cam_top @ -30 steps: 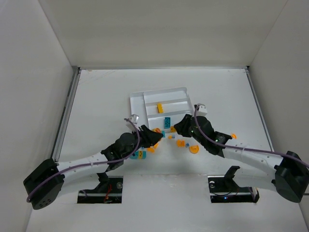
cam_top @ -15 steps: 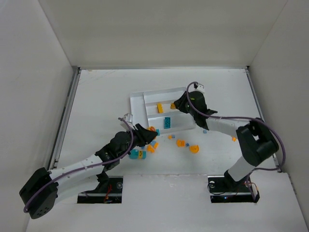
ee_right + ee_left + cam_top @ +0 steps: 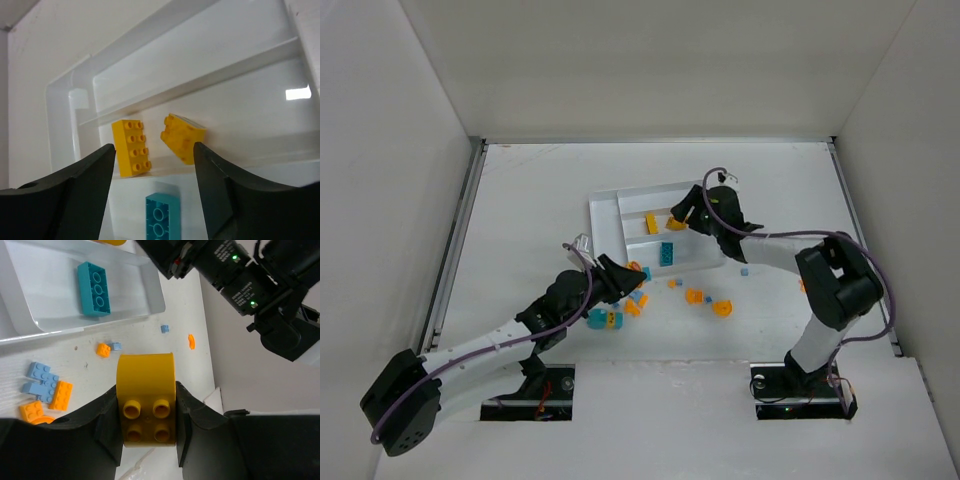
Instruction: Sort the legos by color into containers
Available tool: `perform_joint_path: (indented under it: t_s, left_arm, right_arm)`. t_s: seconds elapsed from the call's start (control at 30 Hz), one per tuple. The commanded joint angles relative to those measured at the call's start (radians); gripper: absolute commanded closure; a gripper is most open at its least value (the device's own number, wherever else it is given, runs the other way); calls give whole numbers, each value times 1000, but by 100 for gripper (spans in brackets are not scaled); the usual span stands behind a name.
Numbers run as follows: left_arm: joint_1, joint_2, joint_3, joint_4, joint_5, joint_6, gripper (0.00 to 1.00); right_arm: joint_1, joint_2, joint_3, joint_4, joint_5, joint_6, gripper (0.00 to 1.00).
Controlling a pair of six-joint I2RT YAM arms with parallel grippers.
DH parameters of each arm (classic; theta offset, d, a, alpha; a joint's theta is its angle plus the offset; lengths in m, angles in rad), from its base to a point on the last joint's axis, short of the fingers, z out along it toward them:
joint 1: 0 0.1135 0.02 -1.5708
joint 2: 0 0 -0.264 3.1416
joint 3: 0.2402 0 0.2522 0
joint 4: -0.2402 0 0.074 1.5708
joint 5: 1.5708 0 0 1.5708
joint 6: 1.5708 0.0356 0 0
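The white tray (image 3: 610, 210) lies in the middle of the table. Its middle section holds a flat yellow brick (image 3: 131, 147) and a tilted yellow brick (image 3: 183, 136). The nearer section holds a teal brick (image 3: 162, 215), which also shows in the left wrist view (image 3: 95, 288). My right gripper (image 3: 154, 150) is open and empty just above the two yellow bricks (image 3: 677, 222). My left gripper (image 3: 146, 430) is shut on a rounded yellow brick (image 3: 146, 400), above the table near the tray's front-left corner (image 3: 625, 282).
Loose pieces lie in front of the tray: light blue (image 3: 41, 381) and orange (image 3: 61, 395) bricks, small orange (image 3: 103, 349) and light blue (image 3: 164, 328) bits, more orange pieces (image 3: 723, 308) and a teal one (image 3: 597, 320). The right arm (image 3: 240, 280) hangs over the tray's right end.
My right gripper moved from the loose pile to above the tray, and a second yellow brick now lies in the middle section. My left gripper drew back slightly with its yellow brick.
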Motion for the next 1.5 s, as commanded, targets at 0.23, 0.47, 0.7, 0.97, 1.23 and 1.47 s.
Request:
perform_joint_path:
  t_s: [0.23, 0.47, 0.7, 0.97, 1.23, 1.47]
  left_arm:
    - [43, -38, 77, 23, 170, -217, 88]
    - [111, -94, 79, 23, 332, -385, 86]
    - [97, -91, 80, 32, 452, -488, 84]
    - [83, -111, 99, 34, 487, -504, 81]
    - [57, -108, 79, 75, 497, -499, 82]
    - [28, -100, 69, 81, 498, -484, 82]
  right_arm:
    - [129, -505, -283, 101, -30, -295, 37]
    - [411, -892, -510, 150, -138, -438, 33]
    - [533, -1032, -515, 101, -249, -547, 17]
    - [536, -969, -414, -80, -346, -611, 16]
    - [516, -919, -362, -133, -371, -612, 27]
    - [516, -874, -329, -130, -352, -621, 31]
